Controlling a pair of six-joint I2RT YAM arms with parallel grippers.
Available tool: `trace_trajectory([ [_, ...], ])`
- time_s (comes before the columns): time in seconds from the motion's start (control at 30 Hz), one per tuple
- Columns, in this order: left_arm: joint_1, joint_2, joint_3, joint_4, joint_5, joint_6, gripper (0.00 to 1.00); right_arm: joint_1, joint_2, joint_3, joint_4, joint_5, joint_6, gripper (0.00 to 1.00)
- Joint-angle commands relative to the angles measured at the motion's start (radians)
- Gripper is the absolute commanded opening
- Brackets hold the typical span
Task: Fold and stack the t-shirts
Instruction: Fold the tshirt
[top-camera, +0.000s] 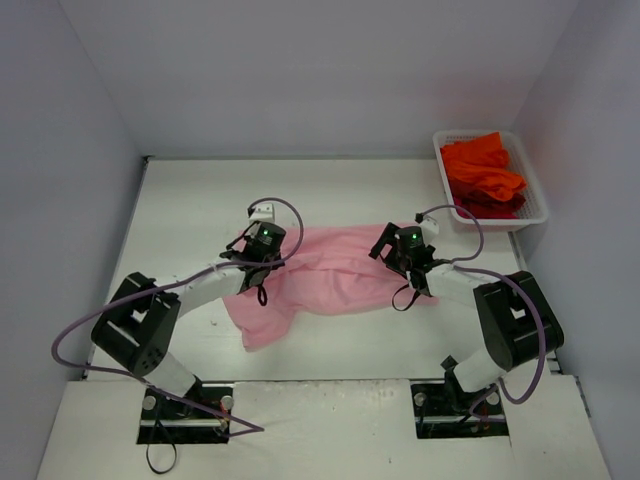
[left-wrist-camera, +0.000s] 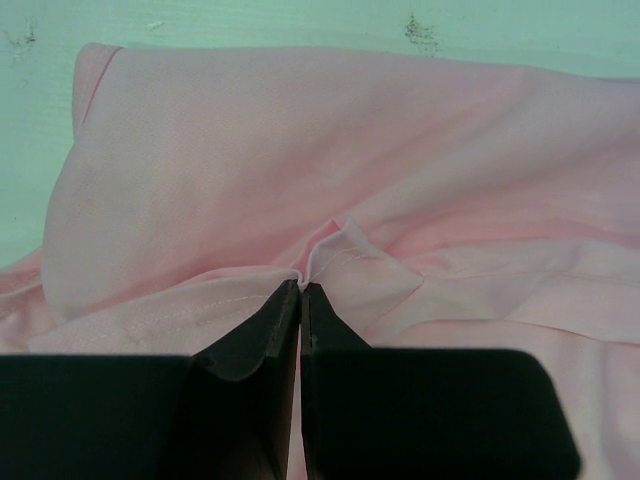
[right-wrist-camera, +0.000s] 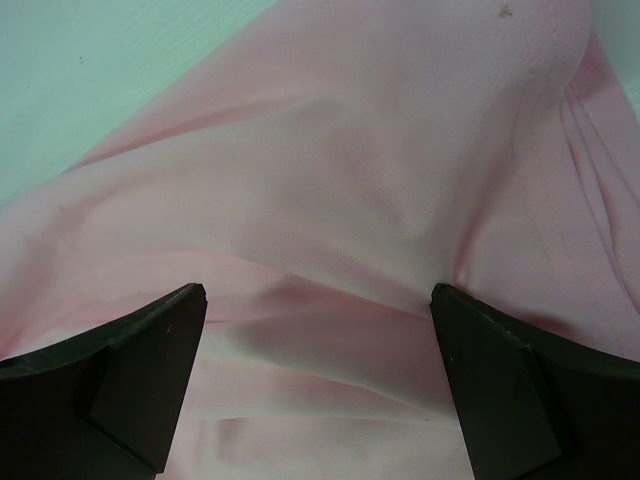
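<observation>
Left gripper (left-wrist-camera: 300, 285): pinches a raised fold of the pink t-shirt (top-camera: 330, 275), rumpled well left of the basket (top-camera: 536, 185). Right gripper (right-wrist-camera: 318, 292): spread wide over that shirt. Orange t-shirts (top-camera: 482, 172): heaped inside the basket.

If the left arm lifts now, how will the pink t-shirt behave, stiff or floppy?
Probably floppy: the pink t-shirt lies in soft wrinkles and puckers where the left pincer is shut on a fold. It would likely drape and trail rather than rise flat. It looks thin and light, so one pinch may hold.
</observation>
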Motion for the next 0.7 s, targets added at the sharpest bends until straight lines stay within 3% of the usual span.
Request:
trace_trajectory([
  [0.0, -0.006, -0.089, 0.009, -0.001, -0.022, -0.013, 0.0, 0.007, -0.016, -0.014, -0.065, 0.001, 0.019, 0.93],
  [0.33, -0.06, -0.302, -0.021, -0.159, -0.071, -0.057, 0.0, 0.008, -0.08, -0.048, -0.066, -0.01, 0.023, 0.93],
  [0.67, -0.172, -0.321, -0.072, -0.219, -0.136, -0.143, 0.0, 0.008, -0.157, -0.063, -0.104, -0.007, 0.026, 0.93],
])
